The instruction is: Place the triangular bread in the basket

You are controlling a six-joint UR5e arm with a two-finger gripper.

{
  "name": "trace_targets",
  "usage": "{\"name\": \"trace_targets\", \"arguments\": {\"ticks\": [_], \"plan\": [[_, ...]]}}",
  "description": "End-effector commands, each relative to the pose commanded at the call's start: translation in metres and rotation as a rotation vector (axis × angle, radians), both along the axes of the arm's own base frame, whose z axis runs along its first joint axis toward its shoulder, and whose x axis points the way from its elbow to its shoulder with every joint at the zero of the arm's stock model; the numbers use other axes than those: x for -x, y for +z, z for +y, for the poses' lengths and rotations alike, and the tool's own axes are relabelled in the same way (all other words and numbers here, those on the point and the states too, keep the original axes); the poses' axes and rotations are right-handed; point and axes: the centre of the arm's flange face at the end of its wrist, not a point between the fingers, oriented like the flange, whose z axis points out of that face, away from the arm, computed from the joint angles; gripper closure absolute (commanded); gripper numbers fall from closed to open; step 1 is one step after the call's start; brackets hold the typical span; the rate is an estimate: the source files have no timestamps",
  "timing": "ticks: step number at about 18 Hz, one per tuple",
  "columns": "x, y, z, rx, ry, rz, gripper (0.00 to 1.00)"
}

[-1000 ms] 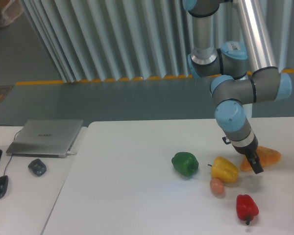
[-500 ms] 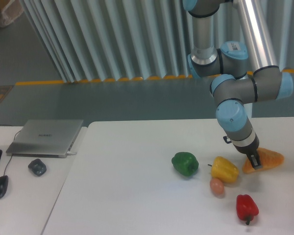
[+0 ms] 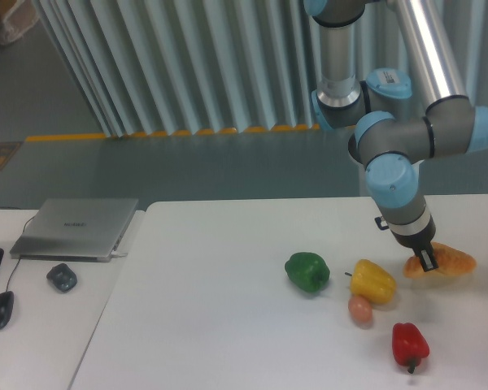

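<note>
Glossy orange-tan wedge of triangular bread (image 3: 447, 262) sits on the white bench (image 3: 228, 325) at 3 o'clock of the yellow bell pepper (image 3: 372, 281); gripper (image 3: 425, 260) at its left end, jaws closed on it; no basket in view.

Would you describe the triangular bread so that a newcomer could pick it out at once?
Start at the white table and go to its far right edge, where the gripper comes down. The triangular bread lies there, right of the yellow pepper. It is the only glossy orange-tan wedge; its neighbours are rounded, stemmed peppers.
</note>
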Motion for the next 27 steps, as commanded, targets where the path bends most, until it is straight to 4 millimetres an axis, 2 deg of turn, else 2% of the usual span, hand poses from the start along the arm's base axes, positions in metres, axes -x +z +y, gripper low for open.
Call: {"name": "trace_targets", "arguments": {"ticks": [2, 5, 7, 10, 12, 17, 18, 23, 25, 27], "plan": [[0.007, 0.016, 0.005, -0.023, -0.014, 0.014, 0.97], [0.027, 0.027, -0.003, -0.071, -0.008, -0.003, 0.97], [0.048, 0.033, -0.022, -0.081, -0.05, -0.015, 0.97], [0.067, 0.046, -0.036, -0.09, -0.098, -0.008, 0.97], [0.078, 0.048, -0.047, -0.085, -0.132, -0.015, 0.97], [0.126, 0.058, -0.093, -0.093, -0.186, -0.016, 0.94], [0.141, 0.06, -0.109, -0.104, -0.157, -0.015, 0.93], [0.188, 0.048, -0.145, -0.263, -0.068, -0.026, 0.93], [0.201, 0.044, -0.152, -0.258, -0.141, -0.003, 0.93], [0.205, 0.032, -0.156, -0.208, -0.228, -0.005, 0.92]]}}
